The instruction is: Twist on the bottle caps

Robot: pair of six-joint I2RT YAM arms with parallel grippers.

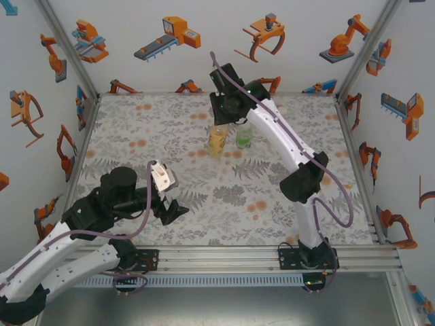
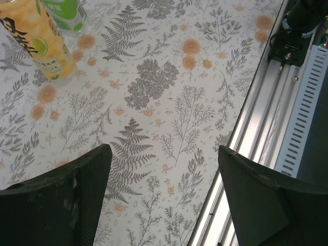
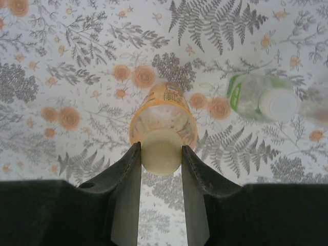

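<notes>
Clenched with the right tool point(image 3: 160, 147) on the pale yellowish cap point(image 3: 161, 156), one finger pressed to each side. Seated under that cap, upright on the far middle of the counter point(image 1: 136, 129): the amber bottle point(image 3: 164, 110). Just beside it, to the right: the short green bottle point(image 3: 243, 95), upright, topped with a whitish cap point(image 3: 279, 105) (threaded down or merely resting, impossible to tell). Released and holding nothing at the left tool point(image 2: 164, 169), jaws wide, hovering over bare fern-printed counter near the front rail point(image 2: 266, 118), well apart from both bottles.
</notes>
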